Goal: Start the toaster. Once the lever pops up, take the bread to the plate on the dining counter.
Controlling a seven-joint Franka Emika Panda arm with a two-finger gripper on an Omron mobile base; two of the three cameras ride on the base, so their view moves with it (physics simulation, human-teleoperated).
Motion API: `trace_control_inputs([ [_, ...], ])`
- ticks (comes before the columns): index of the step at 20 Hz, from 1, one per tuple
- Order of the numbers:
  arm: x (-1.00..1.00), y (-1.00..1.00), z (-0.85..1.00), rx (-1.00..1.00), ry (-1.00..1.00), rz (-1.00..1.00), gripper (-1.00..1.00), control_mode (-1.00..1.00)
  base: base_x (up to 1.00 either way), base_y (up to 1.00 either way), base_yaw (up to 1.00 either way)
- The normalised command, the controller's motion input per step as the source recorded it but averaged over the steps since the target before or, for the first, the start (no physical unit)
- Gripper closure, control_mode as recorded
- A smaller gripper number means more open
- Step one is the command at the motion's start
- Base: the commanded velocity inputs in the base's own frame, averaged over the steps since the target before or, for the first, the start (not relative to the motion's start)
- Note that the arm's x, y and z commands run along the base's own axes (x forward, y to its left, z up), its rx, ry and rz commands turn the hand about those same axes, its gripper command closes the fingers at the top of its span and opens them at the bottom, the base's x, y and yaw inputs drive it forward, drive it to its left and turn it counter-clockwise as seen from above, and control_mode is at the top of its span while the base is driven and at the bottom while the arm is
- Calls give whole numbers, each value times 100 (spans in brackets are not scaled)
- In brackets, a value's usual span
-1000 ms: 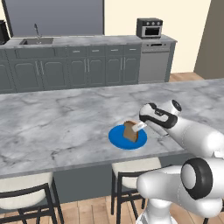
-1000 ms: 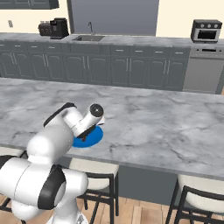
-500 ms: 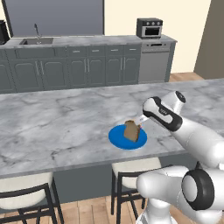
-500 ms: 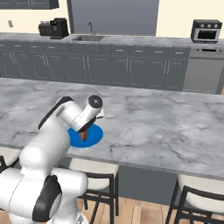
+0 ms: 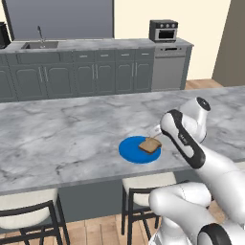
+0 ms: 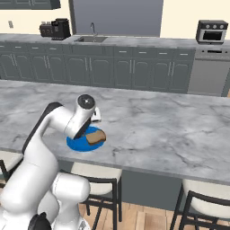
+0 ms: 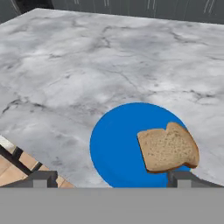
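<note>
The tan bread (image 5: 150,145) (image 6: 95,137) (image 7: 168,148) lies flat on the right side of the blue plate (image 5: 131,151) (image 6: 75,143) (image 7: 116,146), its edge overhanging the rim a little. The plate rests near the front edge of the marble dining counter (image 5: 62,139) (image 6: 161,130). My gripper (image 5: 157,131) (image 6: 95,117) (image 7: 113,179) hangs open just above and beside the slice, apart from it, with nothing between its fingertips (image 7: 43,178). The toaster and its lever are out of view.
Stools (image 5: 28,210) (image 6: 202,197) stand under the counter's near side. Behind runs a grey-cabinet worktop with a sink (image 5: 40,44), a silver toaster oven (image 5: 163,30) (image 6: 212,30) and a black boxy appliance (image 6: 55,29).
The bread stood on edge on the plate beside the open fingers a second ago; it now lies flat. My hand has lifted and drawn back to the right of it.
</note>
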Motion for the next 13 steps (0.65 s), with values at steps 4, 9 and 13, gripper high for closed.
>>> trace_control_inputs([
  [4, -50, 37, 22, -6, 0, -17, -100, -100, 0, 0, 0],
  [9, -53, 29, 28, -5, 1, -15, -100, -100, 0, 0, 0],
  [13, -65, 3, 47, -1, 5, -12, -100, -100, 0, 0, 0],
])
